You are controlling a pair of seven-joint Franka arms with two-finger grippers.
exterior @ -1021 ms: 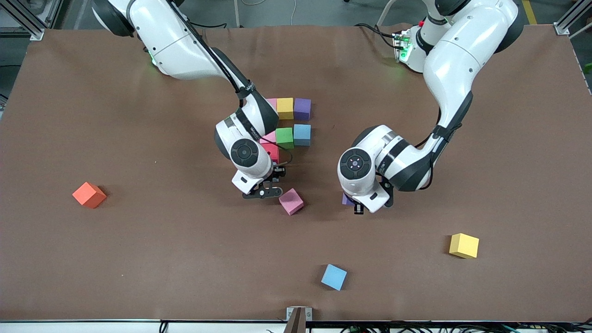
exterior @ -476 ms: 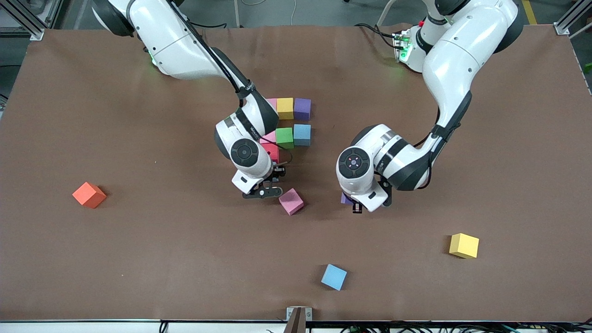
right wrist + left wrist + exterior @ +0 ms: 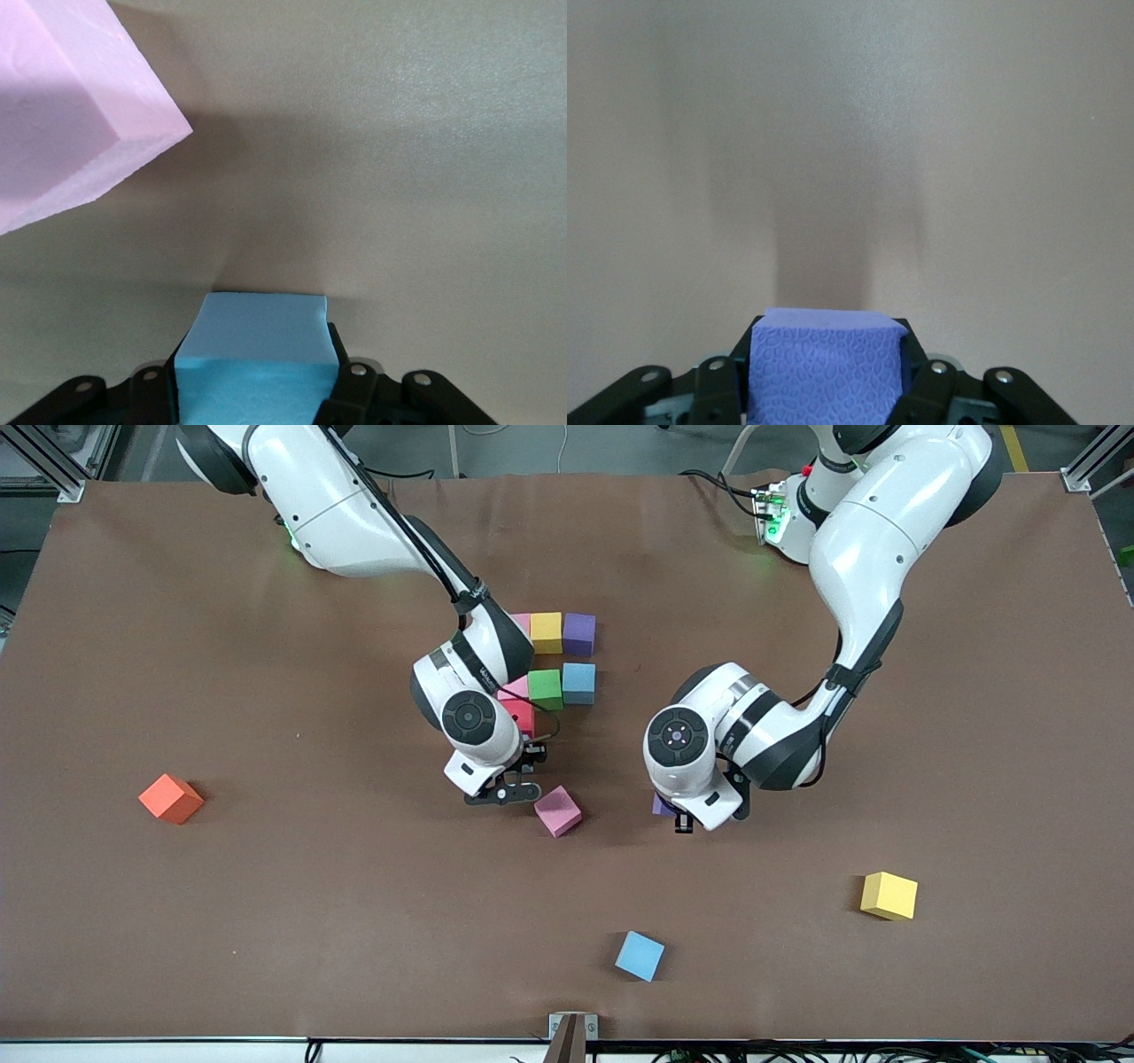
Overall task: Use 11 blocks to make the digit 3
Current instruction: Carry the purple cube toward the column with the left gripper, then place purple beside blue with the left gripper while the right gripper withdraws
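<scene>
My right gripper (image 3: pixel 505 790) is shut on a blue block (image 3: pixel 252 354), low over the table beside a loose pink block (image 3: pixel 558 810) that also shows in the right wrist view (image 3: pixel 71 115). My left gripper (image 3: pixel 679 817) is shut on a purple block (image 3: pixel 824 367), whose edge shows under the hand (image 3: pixel 662 806). The partly built figure lies under the right arm: pink (image 3: pixel 521 621), yellow (image 3: pixel 547 631) and purple (image 3: pixel 579 633) in one row, then pink (image 3: pixel 514 688), green (image 3: pixel 545 688) and blue (image 3: pixel 578 682), with red (image 3: pixel 521 716) nearer the camera.
A loose blue block (image 3: pixel 640 955) lies near the table's front edge. A loose yellow block (image 3: pixel 889 895) lies toward the left arm's end. An orange cube (image 3: pixel 171 798) lies toward the right arm's end.
My left gripper has shifted slightly toward the loose pink block with the purple block in it. The right arm has not moved.
</scene>
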